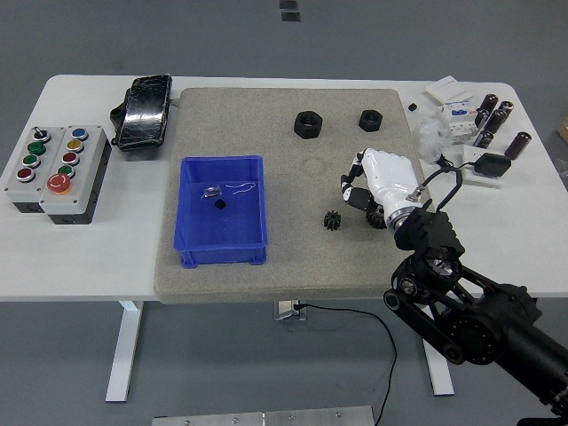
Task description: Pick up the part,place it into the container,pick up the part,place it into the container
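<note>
- One small black gear-shaped part [332,220] lies on the grey mat [284,257], right of the blue plastic bin and just left of the robot's right hand; whether a fingertip touches it is too fine to make out.
- Two larger black hexagonal nuts sit near the mat's far edge, one [308,123] left of the other [370,119], well apart from the gear.
- Inside the blue rectangular bin [222,253], at the mat's left side, lie a tiny dark piece [220,204] and some pale, thin bits whose nature is hard to tell.
- The right hand [377,186], white-shelled with dark fingers, hangs over the mat just right of the gear; its fingers curl downward and hold a second small black gear. The palm side is hidden from the camera.
- Its black arm [470,311] comes in from the lower right corner and is cut off by the picture's edge.
- On the white table [98,257], left of the mat, stands a grey button box [55,170] with coloured buttons, and behind it a black device [142,111].
- At the far right lies a cluster of dark cylinders [497,120], white boxes and a black adapter, too small to identify further.
</note>
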Controlling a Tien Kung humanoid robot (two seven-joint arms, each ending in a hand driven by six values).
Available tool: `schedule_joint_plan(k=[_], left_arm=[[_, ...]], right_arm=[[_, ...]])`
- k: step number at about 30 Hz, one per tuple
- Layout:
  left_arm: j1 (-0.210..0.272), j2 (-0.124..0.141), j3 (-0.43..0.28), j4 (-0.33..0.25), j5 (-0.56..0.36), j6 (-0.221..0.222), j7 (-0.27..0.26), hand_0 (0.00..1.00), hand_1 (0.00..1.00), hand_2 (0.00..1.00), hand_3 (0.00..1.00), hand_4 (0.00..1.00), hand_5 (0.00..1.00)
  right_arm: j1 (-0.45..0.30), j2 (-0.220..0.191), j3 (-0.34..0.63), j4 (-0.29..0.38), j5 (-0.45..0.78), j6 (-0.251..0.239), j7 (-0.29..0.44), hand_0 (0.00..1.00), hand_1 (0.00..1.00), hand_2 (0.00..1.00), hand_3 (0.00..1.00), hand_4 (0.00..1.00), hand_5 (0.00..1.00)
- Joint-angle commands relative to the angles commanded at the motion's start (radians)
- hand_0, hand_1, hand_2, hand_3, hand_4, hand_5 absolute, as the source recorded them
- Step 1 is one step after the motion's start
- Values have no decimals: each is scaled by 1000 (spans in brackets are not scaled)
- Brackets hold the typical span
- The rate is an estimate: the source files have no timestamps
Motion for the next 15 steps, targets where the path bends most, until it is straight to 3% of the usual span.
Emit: schedule_joint_plan(k=[3,4,9,10,14,15], left_arm=[[0,0,0,0,0,0,0,666,631,550,602,704,347],[0,0,0,0,0,0,0,666,632,550,602,705,347],[6,-1,-5,0,6,0,4,666,632,550,602,705,347],[7,-1,-6,0,6,-1,4,666,632,550,603,705,349],[7,-1,-7,0,6,0,4,666,632,550,603,705,349],[6,0,-6,0,6,0,3,666,632,551,603,706,352]], right_arm=[[6,4,3,8,-10,-1,-5,406,524,473,381,187,2],[6,2,5,12,-13,-1,-7,408,611,644,634,448,81],[-9,-12,28,31,-39,13,-42,408,611,644,634,448,81],[-13,-15,32,34,-44,19,-51,392,720,891,901,869,346],[-29,-31,36,51,-55,71,-93,392,720,891,901,869,346],[-34,-35,34,54,-54,85,-103,379,717,896,916,912,404]])
